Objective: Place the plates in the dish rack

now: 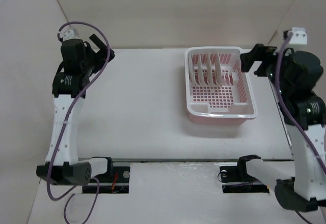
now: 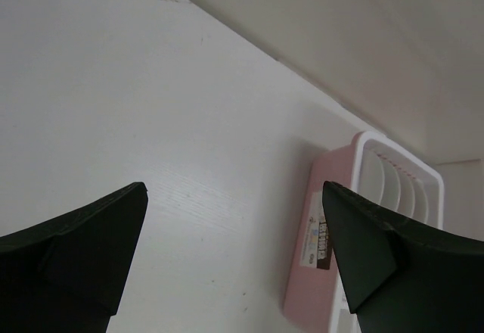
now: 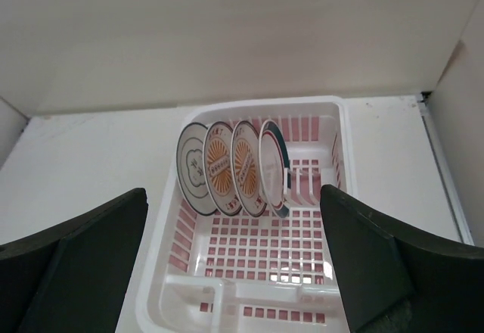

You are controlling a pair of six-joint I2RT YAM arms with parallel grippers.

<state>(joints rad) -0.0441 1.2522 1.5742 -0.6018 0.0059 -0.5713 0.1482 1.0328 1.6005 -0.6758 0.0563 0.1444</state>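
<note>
Tabletop far-right corner: dish rack w/ four plates upright, ahead of right gripper, fingers released; left gripper released, far-left.

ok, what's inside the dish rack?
Four plates on edge in a row inside the dish rack; remaining grid floor bare. They overlap, hiding parts of most faces.

The dish rack is glossy moulded pink plastic, the plates smooth and glazed with a slight sheen, the tabletop matt white with a faint wood-like grain.
</note>
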